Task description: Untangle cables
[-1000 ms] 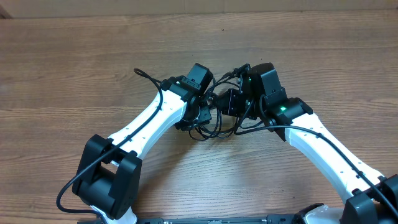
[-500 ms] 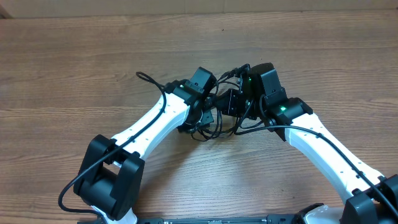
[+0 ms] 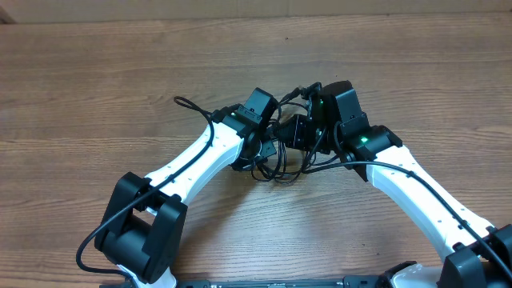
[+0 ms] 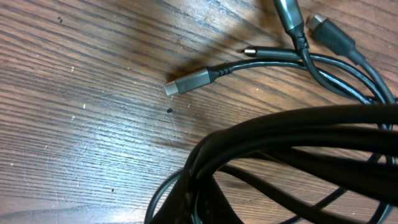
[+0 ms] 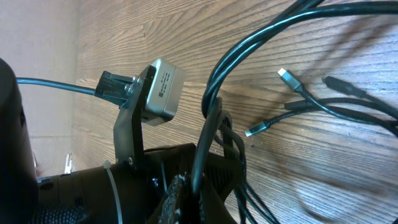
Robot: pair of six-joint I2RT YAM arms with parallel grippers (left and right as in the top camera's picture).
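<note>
1. The table [image 4: 81, 124] is wood with a plain, visible grain, matt and a little scuffed (small pale specks dot it in the left wrist view).
2. The cables [image 4: 298, 130] have smooth black rubbery jackets with a dull sheen.
3. One plug [image 4: 186, 82] has a grey metal shell, satin rather than shiny.
4. The arm shells [image 3: 188, 164] are smooth white plastic, slightly glossy.
5. The camera box [image 5: 160, 87] looks like pale silver metal, matt.

Tangled cables [image 3: 282, 174] centre; open table [image 3: 96, 80] around.
</note>
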